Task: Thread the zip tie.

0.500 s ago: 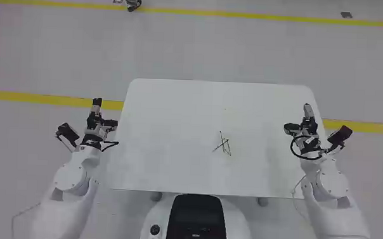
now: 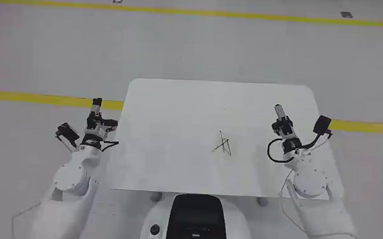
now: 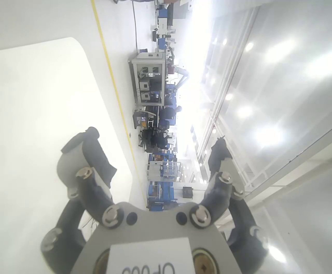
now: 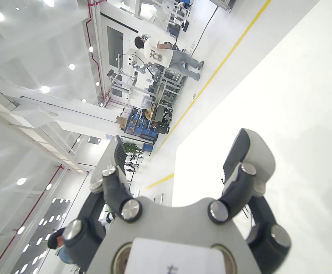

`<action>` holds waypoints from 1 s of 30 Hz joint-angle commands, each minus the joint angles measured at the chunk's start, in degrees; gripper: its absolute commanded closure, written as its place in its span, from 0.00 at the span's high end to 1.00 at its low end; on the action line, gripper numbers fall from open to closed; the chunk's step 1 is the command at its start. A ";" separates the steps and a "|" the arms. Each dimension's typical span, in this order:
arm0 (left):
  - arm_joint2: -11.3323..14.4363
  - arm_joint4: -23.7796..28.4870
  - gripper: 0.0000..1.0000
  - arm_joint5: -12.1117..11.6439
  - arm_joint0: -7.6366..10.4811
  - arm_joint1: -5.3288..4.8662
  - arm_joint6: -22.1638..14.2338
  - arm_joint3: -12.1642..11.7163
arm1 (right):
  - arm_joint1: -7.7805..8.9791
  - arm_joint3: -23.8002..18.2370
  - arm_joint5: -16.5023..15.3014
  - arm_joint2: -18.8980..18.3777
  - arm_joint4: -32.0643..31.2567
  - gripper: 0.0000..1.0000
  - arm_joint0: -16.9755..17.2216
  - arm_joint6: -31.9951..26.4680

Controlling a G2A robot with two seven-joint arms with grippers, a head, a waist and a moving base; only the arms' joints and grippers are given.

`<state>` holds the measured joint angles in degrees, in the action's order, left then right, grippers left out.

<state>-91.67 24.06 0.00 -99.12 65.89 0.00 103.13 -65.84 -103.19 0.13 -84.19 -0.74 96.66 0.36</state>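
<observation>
Top view shows thin black zip ties [image 2: 223, 145] lying crossed like little sticks, a bit right of the middle of the smooth white tabletop [image 2: 179, 119]. The right pincer [image 2: 279, 110] hangs over the tabletop's right side, spread wide. The left pincer [image 2: 97, 103] sits just off the left edge, spread wide too.

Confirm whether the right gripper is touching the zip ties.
Apart. The top view shows a stretch of bare table between the right gripper and the zip ties.
</observation>
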 commanded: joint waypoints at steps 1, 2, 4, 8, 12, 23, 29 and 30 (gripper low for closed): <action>0.00 0.00 1.00 0.00 0.00 0.00 0.00 0.00 | 0.00 -0.01 0.02 -0.01 0.08 1.00 0.00 -0.01; 0.00 0.00 1.00 0.00 0.00 0.00 0.00 0.00 | 0.00 -0.01 0.02 -0.01 0.08 1.00 0.00 -0.01; 0.00 0.00 1.00 0.00 0.00 0.00 0.00 0.00 | 0.00 -0.01 0.02 -0.01 0.08 1.00 0.00 -0.01; 0.00 0.00 1.00 0.00 0.00 0.00 0.00 0.00 | 0.19 -1.10 -0.98 0.00 -2.93 1.00 -0.44 -1.10; 0.00 0.00 1.00 0.00 0.00 0.00 0.00 0.00 | 0.77 -2.74 -1.55 0.79 -14.42 1.00 -1.56 -6.75; 0.00 0.00 1.00 0.00 0.00 0.00 0.00 0.00 | 0.96 -2.07 2.79 6.89 -29.27 1.00 -6.85 -18.05; 0.00 0.00 1.00 0.00 0.00 0.00 0.00 0.00 | 0.96 -2.07 2.79 6.89 -29.27 1.00 -6.85 -18.05; 0.00 0.00 1.00 0.00 0.00 0.00 0.00 0.00 | 0.96 -2.07 2.79 6.89 -29.27 1.00 -6.85 -18.05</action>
<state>-91.67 24.06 0.00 -99.12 65.89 0.00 103.13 -64.88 -105.26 2.91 -77.30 -30.01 89.81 -17.69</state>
